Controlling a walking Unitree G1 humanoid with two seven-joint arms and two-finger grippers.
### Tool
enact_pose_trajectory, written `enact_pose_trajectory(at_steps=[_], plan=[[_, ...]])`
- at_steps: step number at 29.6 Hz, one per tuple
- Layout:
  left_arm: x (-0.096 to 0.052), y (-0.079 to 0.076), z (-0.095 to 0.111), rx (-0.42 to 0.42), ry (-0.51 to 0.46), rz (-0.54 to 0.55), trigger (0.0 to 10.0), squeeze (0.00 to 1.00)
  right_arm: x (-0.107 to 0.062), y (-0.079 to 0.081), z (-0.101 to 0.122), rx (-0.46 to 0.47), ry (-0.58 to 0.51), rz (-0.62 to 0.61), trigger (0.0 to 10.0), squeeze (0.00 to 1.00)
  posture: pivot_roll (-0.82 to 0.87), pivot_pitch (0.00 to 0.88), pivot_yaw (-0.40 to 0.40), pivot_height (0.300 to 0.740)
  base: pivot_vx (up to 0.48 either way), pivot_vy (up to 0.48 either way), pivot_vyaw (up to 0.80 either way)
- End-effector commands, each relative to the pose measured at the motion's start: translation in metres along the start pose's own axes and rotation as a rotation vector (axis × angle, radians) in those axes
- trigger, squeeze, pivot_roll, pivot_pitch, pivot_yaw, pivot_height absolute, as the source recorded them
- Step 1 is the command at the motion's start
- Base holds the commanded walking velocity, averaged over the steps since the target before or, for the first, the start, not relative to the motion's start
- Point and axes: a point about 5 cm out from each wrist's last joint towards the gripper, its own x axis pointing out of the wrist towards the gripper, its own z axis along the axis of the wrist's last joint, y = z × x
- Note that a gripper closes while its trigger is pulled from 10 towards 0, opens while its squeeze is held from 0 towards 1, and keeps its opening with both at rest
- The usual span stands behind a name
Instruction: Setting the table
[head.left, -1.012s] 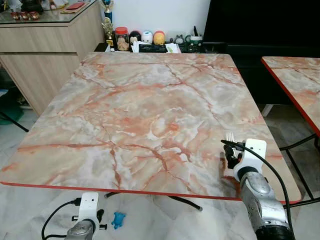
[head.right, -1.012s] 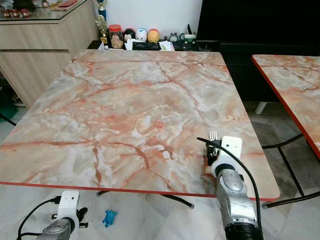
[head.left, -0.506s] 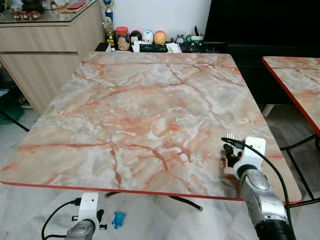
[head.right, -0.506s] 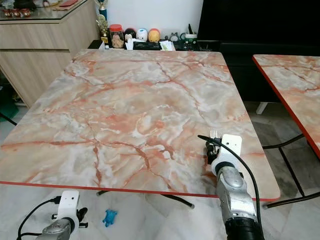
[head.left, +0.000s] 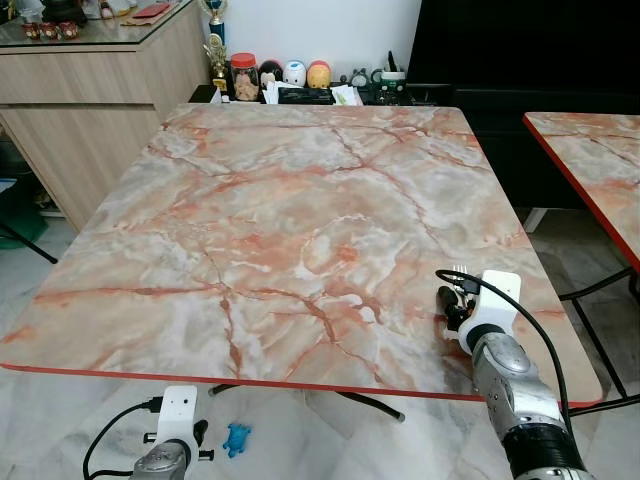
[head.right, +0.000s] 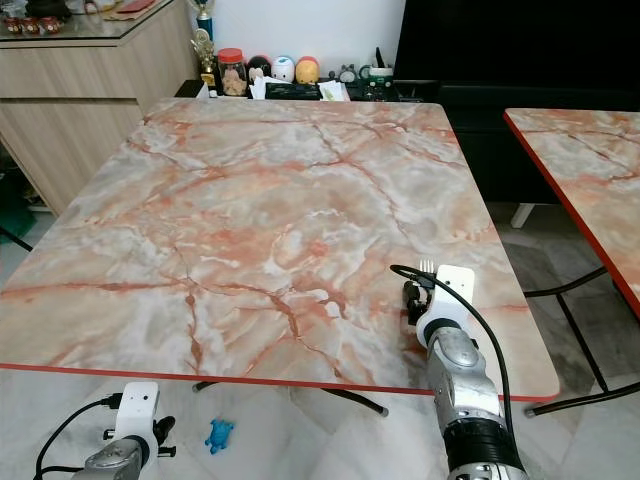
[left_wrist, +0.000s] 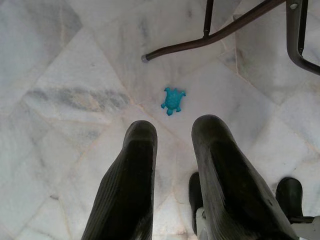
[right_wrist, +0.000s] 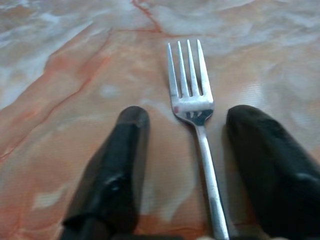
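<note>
A silver fork (right_wrist: 189, 95) lies on the marble table (head.left: 300, 200) near its front right corner, tines pointing away from me. My right gripper (right_wrist: 189, 116) is low over the table with its two black fingers (right_wrist: 125, 150) open on either side of the fork, with a gap between each finger and the handle. From the head, the fork's tines (head.left: 460, 270) peek out beyond the right gripper (head.left: 452, 300). My left gripper (left_wrist: 176, 129) hangs below the table's front edge, open over the floor.
A second marble table (head.left: 600, 160) stands at the right with a floor gap between. A wooden cabinet (head.left: 90, 90) is at the back left, and jars and figurines (head.left: 290, 80) line a low shelf behind the table. A blue turtle toy (left_wrist: 172, 100) lies on the floor.
My right gripper has sunk a little toward the tabletop and shifted slightly left, with the fork still lying on the table. The left arm has not moved.
</note>
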Motion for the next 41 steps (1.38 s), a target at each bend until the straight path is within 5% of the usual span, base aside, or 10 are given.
enact_pose_trajectory(at_steps=[1, 6, 41], plan=[[-0.0009, 0.0011, -0.0054, 0.005, 0.023, 0.007, 10.0, 0.0, 0.0009, 0.0014, -0.0028, 0.013, 0.015, 0.011, 0.9, 0.0, 0.06, 0.0, 0.005, 0.74, 0.0, 0.0, 0.0], [-0.0009, 0.0013, -0.0056, 0.008, 0.025, 0.006, 10.0, 0.0, 0.0009, 0.0019, -0.004, 0.014, 0.018, 0.013, 0.0, 0.0, 0.06, 0.0, 0.004, 0.74, 0.0, 0.0, 0.0], [-0.0015, 0.0019, -0.0086, 0.006, 0.036, 0.0, 10.0, 0.0, 0.0017, 0.0084, -0.0082, -0.003, 0.023, 0.036, 0.0, 0.0, 0.07, 0.0, 0.001, 0.74, 0.0, 0.0, 0.0]])
